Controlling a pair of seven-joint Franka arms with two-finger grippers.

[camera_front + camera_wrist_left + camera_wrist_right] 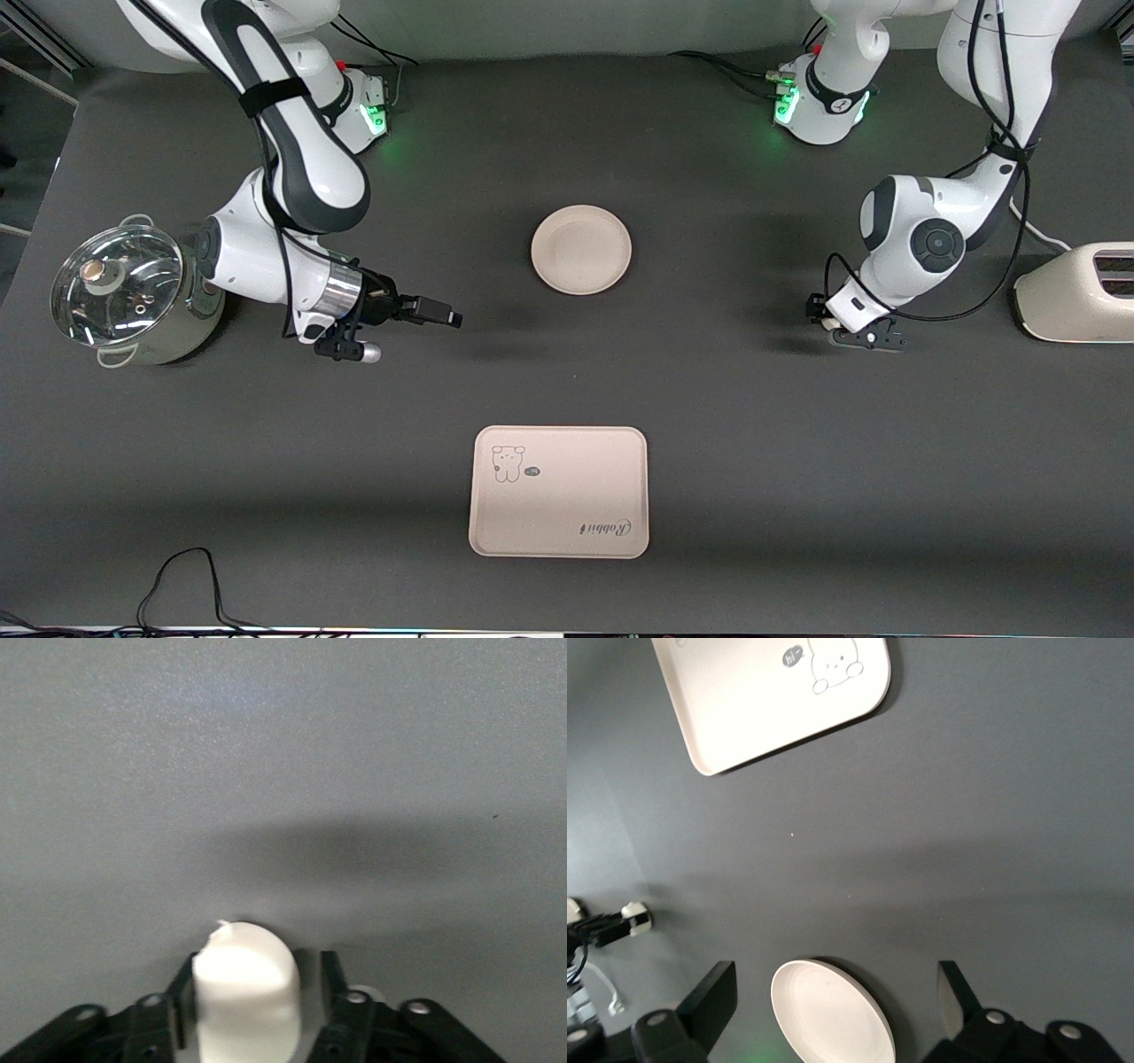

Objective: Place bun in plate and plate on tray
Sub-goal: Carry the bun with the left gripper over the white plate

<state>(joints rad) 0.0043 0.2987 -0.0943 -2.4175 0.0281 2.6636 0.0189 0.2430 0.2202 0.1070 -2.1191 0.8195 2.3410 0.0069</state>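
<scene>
Bun (244, 992) sits between left pincer (257, 1014) fingers, low at the desk; right pincer (431, 313) waits spread; we judge plate (581, 249) and tray (559, 492) steps undone.

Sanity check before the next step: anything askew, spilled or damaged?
Nothing stands out. The plate and tray lie flat and apart on the table, both holding nothing. The bun sits between the left claw fingers, looking whole.

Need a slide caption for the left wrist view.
Left gripper down at the table, fingers flanking the bun.
</scene>
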